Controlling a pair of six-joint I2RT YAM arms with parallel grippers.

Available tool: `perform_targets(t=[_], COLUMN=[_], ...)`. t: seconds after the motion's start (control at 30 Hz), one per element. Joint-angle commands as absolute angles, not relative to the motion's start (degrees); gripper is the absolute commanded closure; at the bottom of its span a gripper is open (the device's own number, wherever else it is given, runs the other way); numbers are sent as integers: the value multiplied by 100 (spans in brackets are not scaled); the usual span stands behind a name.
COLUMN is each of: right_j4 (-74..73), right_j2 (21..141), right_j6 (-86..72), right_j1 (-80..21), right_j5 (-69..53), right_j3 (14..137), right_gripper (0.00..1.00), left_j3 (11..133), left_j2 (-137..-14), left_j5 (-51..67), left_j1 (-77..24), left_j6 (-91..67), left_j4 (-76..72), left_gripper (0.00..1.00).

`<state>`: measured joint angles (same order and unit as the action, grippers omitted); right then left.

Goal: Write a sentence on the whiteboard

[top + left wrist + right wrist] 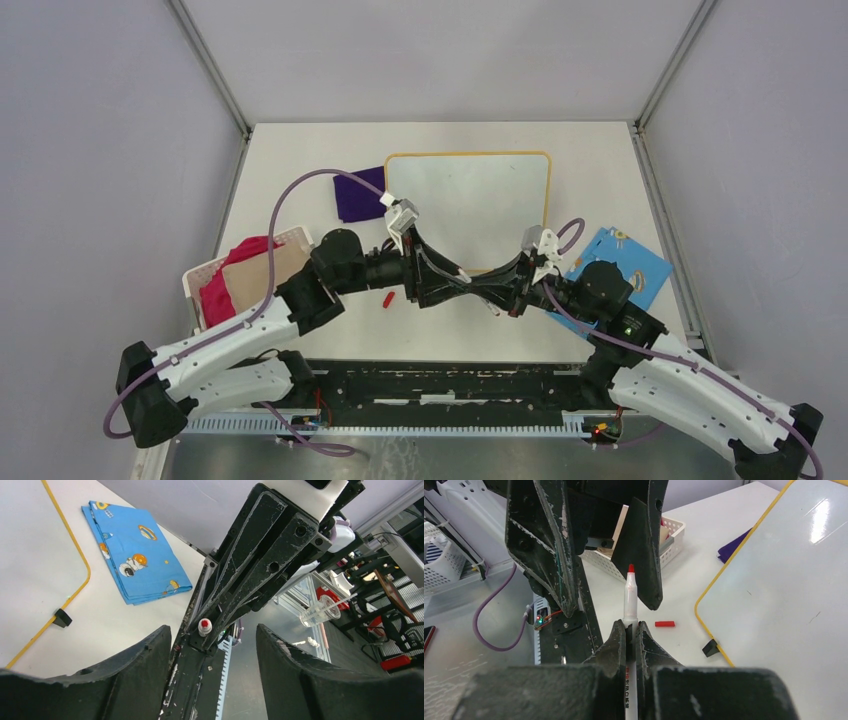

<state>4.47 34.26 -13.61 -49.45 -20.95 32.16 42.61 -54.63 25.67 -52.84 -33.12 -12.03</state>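
The whiteboard (468, 205) lies flat at the table's middle back, and its white face is blank. No sentence shows on it. It also shows in the right wrist view (784, 590) and the left wrist view (35, 555). My right gripper (629, 627) is shut on a white marker (630, 600) with its red tip bare and pointing at the left gripper. My left gripper (214, 635) is open, its fingers (559, 555) either side of the marker's tip (204, 625) without touching it. The two grippers meet tip to tip above the table in front of the board (478, 288). A red cap (388, 298) lies on the table.
A white basket (215, 275) with red and tan cloths stands at the left. A purple cloth (358, 195) lies by the board's left edge. A blue patterned cloth (620, 265) lies at its right. The board's black foot (710, 647) is at its near corner.
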Motion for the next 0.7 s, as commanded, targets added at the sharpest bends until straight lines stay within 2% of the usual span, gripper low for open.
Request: perform_targets(t=[0.0, 0.13, 0.3, 0.53, 0.6, 0.67], right_j4=[912, 956, 982, 1019, 1012, 1017], right_j2=[3415, 3419, 3419, 3432, 3432, 3421], right_j6=[-1560, -1599, -1615, -1639, -1654, -1655], right_j1=[-4945, -4953, -4950, -4948, -4946, -4949], right_j5=[-2292, -2345, -2389, -2460, -2469, -2492], right_j3=[3507, 3482, 3463, 3473, 3472, 3472], right_gripper=[100, 100, 100, 100, 100, 100], left_j3=[4618, 4647, 4680, 4683, 4685, 4676], left_j2=[-5518, -5528, -5558, -5632, -5621, -5597], left_j5=[2908, 2931, 3011, 3019, 3001, 2997], left_j1=[-5304, -5309, -5309, -5308, -5309, -5306], left_j6=[-3085, -3093, -3143, -3217, -3215, -3229], left_j4=[-1599, -1600, -1591, -1579, -1582, -1615], left_gripper=[34, 45, 65, 84, 96, 98])
